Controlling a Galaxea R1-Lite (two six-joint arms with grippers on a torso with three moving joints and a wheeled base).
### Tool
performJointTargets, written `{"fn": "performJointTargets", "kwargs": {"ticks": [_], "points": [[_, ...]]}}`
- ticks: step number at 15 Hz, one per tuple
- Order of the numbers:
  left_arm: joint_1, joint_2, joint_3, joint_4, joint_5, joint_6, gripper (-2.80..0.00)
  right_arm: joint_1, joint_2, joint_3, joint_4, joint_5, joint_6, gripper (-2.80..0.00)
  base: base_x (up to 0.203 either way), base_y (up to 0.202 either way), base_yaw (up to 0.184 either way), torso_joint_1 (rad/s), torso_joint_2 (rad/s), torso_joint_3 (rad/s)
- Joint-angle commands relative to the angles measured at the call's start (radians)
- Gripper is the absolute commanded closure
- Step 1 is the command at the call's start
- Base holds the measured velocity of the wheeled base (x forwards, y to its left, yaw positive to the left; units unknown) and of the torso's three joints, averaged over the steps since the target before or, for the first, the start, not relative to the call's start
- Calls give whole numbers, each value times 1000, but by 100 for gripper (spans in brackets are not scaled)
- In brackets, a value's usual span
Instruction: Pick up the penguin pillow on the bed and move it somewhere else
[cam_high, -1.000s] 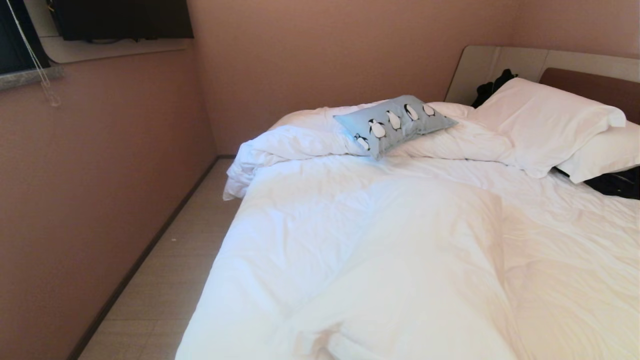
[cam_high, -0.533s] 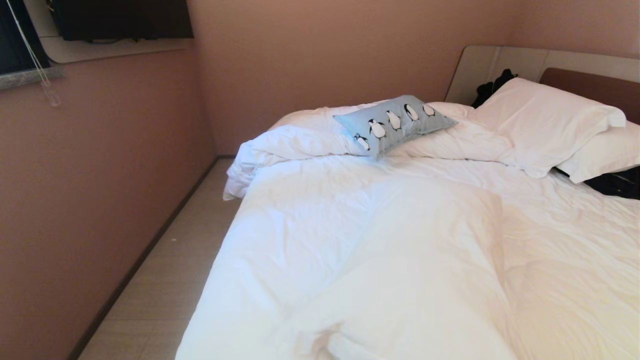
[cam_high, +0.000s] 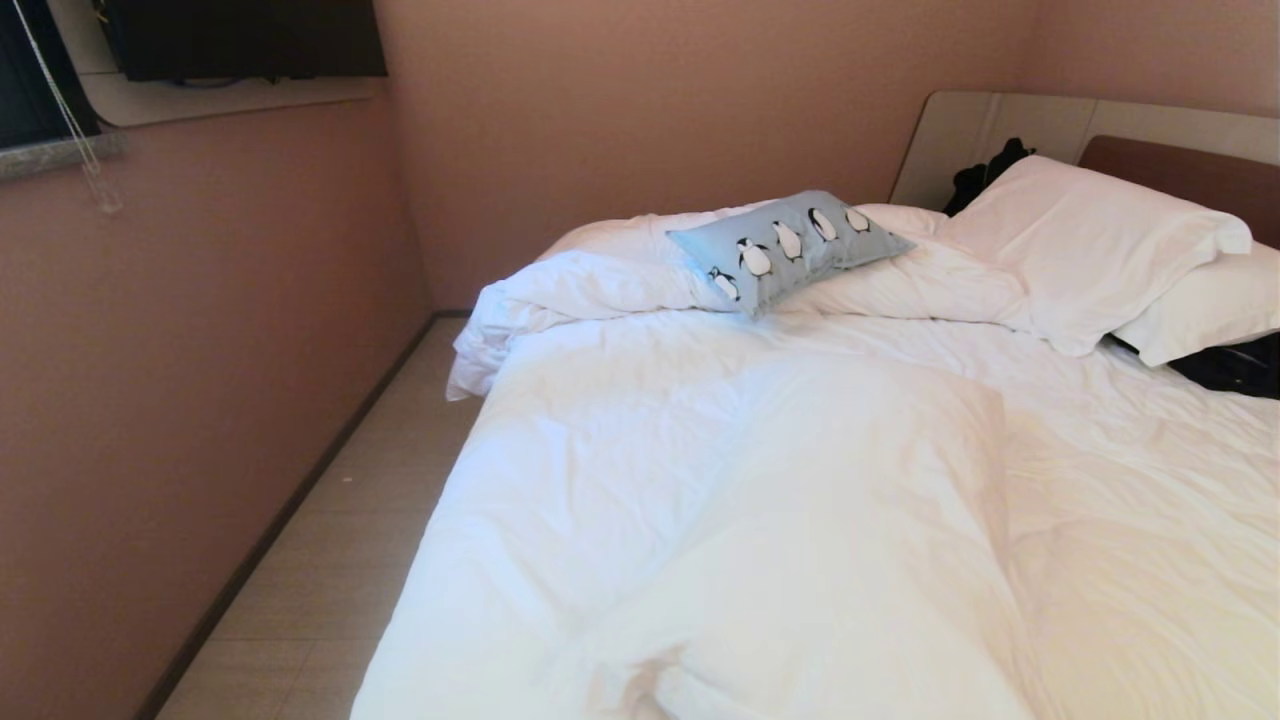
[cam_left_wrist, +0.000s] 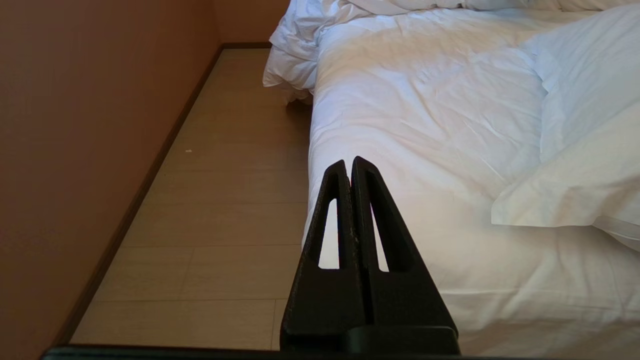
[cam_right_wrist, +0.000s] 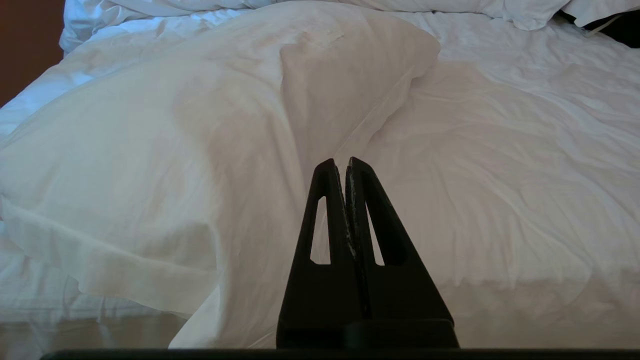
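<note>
The bed (cam_high: 800, 500) is covered by a rumpled white duvet (cam_high: 720, 560), with two white pillows (cam_high: 1090, 240) stacked at the headboard (cam_high: 1180, 165). The penguin pillow (cam_high: 790, 248) is laid on bunched bedding at the far side, just beside those pillows. The left claw (cam_left_wrist: 351, 162) is held closed and empty over the bed's edge by the floor (cam_left_wrist: 225, 200). The right claw (cam_right_wrist: 340, 162) is likewise closed on nothing, above the duvet.

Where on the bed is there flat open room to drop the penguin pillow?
The duvet on either side of the large white pillow in the near middle, between the penguin pillow and the foot, lies open. Crowded: the head end, with white pillows and dark clothes.
</note>
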Motion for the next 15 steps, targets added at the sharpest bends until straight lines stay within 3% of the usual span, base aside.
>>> {"fn": "performJointTargets", "kwargs": {"ticks": [1,15], "points": [[0,0,1,0,1,-1,0,0,0,0,0,0,0,0,0,0,0,0,0,0],[0,0,0,0,1,-1,0,0,0,0,0,0,0,0,0,0,0,0,0,0]]}}
